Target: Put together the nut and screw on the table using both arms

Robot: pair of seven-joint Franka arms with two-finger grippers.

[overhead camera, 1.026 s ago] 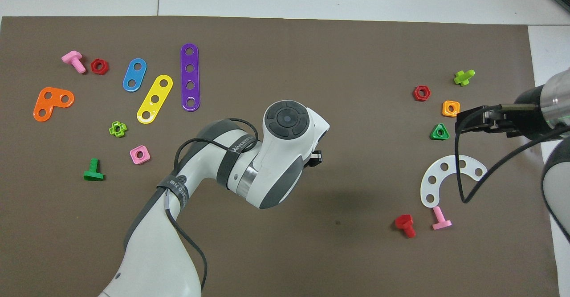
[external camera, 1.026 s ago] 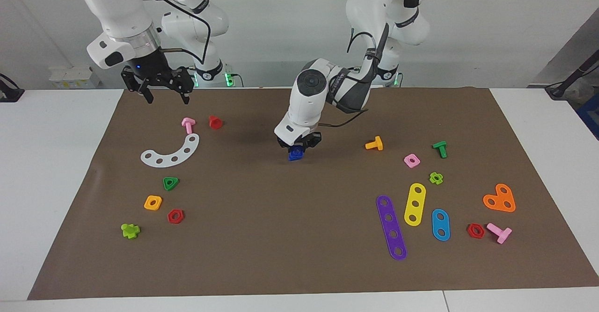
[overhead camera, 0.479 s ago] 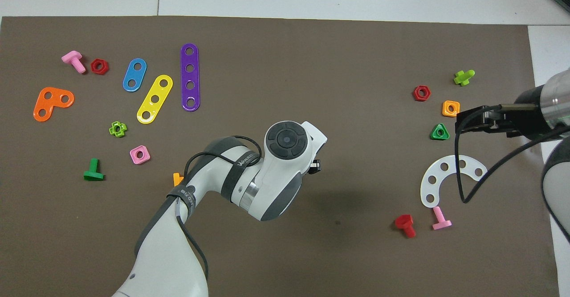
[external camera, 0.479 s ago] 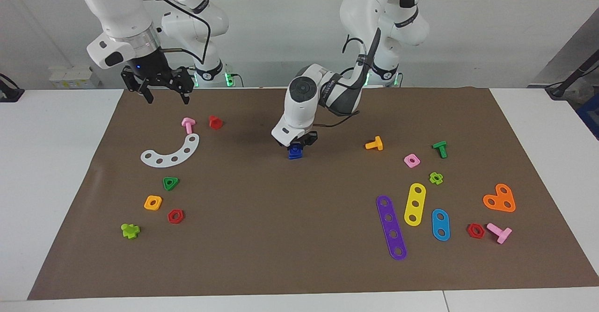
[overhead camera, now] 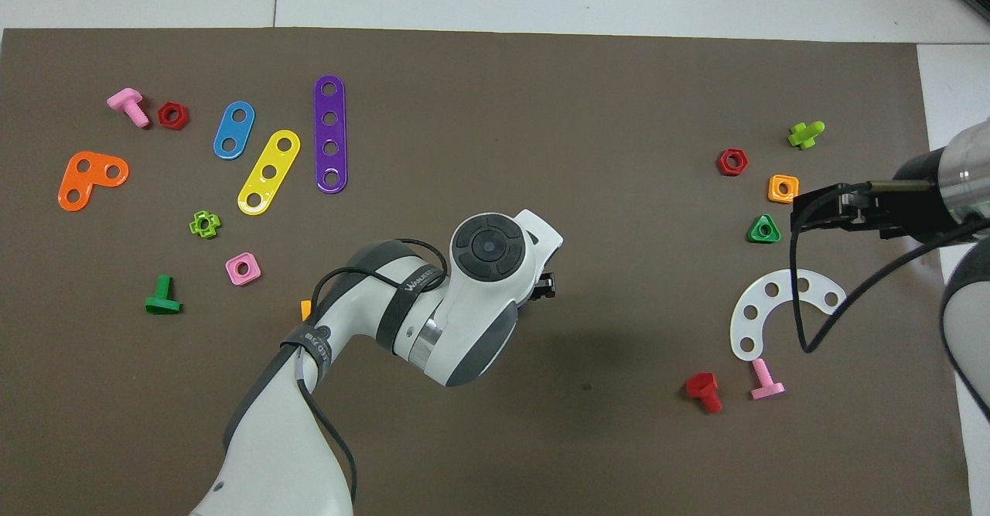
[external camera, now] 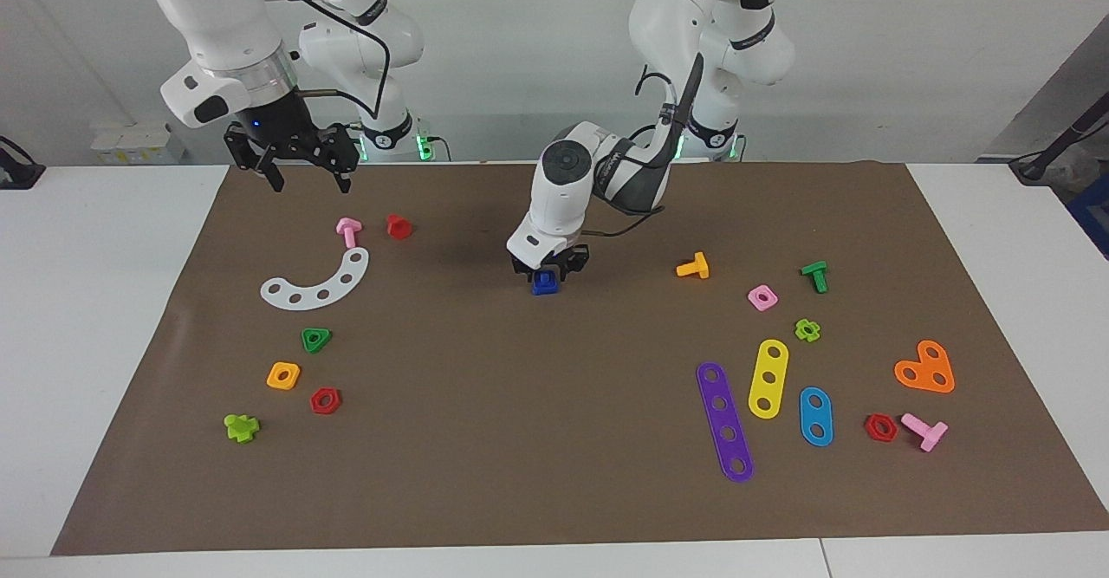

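Overhead: left arm's wrist hides the left gripper (external camera: pixel 549 268) and the blue piece (external camera: pixel 545 282) under it; nut or screw, cannot tell. Orange bolt (overhead camera: pixel 305 309) mostly covered by that arm. Right arm cut off at frame edge.

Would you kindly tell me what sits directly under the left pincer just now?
Under the left pincer a dark blue piece rests on the brown mat. Whether it is nut, screw or both stays unclear; the overhead view hides it beneath the arm.
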